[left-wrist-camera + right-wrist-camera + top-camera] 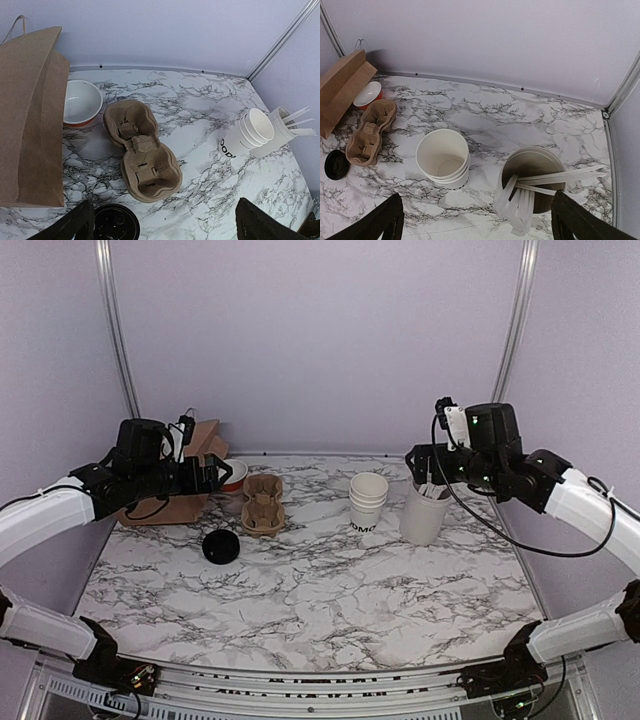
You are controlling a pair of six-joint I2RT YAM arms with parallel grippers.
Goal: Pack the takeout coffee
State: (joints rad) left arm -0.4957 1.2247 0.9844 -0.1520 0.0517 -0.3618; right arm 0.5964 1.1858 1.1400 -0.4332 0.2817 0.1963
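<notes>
Containers first. The bowl (80, 100), white inside, is empty and sits just beside the brown paper bag (30, 115) at back left. The cardboard cup carrier (142, 155) is next to the bowl, both wells empty. The stack of white cups (442, 157) stands right of centre and its top cup is empty. The lettered cup (364, 525) is the bottom one of that stack, nested under the others. The white tub (532, 170), just right of the stack, holds a bunch of white utensils sticking out over its rim. The black lid (221, 547) lies flat on the marble table (330, 610), in front of the carrier and well apart from the cups. Left gripper (212, 476) hangs by the bag and bowl, jaws wide apart and holding nothing. Right gripper (422, 466) hangs above the tub, also spread wide and holding nothing. Hard to see: I can't see the bag's mouth, so I can't tell what's in it. The cup lettering is only partly readable. I can't get a reliable cup count from the rims. The lid is cut off at the left wrist frame's bottom edge, and only the finger (70, 227) tips show in the wrist views.
</notes>
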